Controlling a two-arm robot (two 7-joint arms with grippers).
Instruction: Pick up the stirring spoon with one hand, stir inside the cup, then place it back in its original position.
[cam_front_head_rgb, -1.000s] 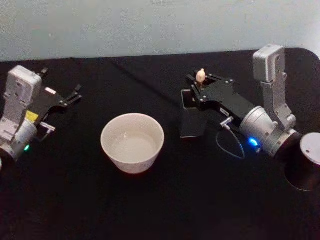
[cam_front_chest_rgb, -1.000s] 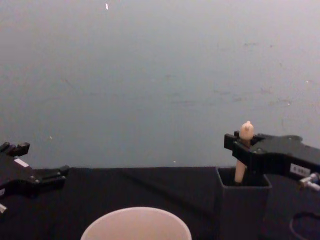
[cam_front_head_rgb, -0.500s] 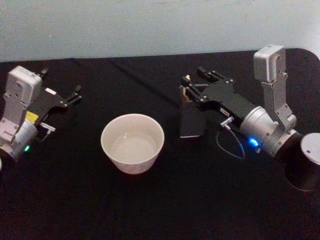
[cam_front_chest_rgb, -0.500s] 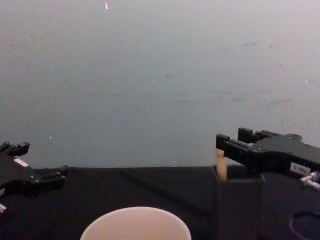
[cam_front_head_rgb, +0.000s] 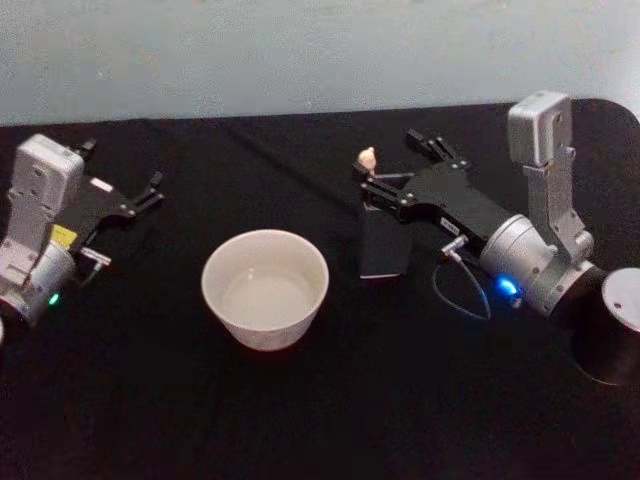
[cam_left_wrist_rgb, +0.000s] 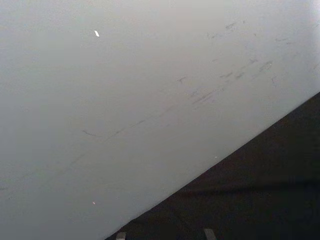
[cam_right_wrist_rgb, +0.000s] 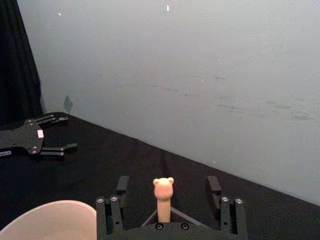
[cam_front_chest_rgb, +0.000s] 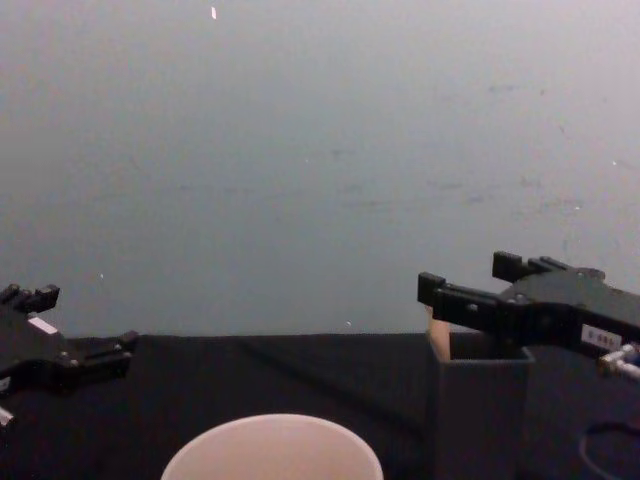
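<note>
Stirring spoon (cam_front_head_rgb: 367, 158) stands upright in dark grey square holder (cam_front_head_rgb: 382, 240), w/ only its cream knob and a bit of handle poking above the rim; shaft and bowl hidden inside. In right wrist view the knob (cam_right_wrist_rgb: 163, 188) sits centred between the two finger pairs, clear gap either side, touching neither. In chest view just a sliver of cream handle (cam_front_chest_rgb: 438, 340) shows at the holder's near-left corner, under the black finger.

Right hand (cam_front_head_rgb: 400, 166) hovers over the holder mouth, reaching in from the right; fingers spread wide, nothing gripped. Chest view has it (cam_front_chest_rgb: 480, 290) level, just above the holder's rim (cam_front_chest_rgb: 480, 400).

Cup (cam_front_head_rgb: 265, 286) sits on black worktop (cam_front_head_rgb: 320, 400) left of the holder, near but not touching; wide, cream-white, upright. Rim also shows low in chest view (cam_front_chest_rgb: 272, 448) and at a corner of right wrist view (cam_right_wrist_rgb: 50, 220).

Left hand (cam_front_head_rgb: 150, 190) rests at the left side of worktop, well apart from cup, fingers apart, holding nothing. Chest view shows it (cam_front_chest_rgb: 75, 335) low at left edge.

Dark cylinder w/ grey top (cam_front_head_rgb: 610, 335) at far right edge, beside right arm.
</note>
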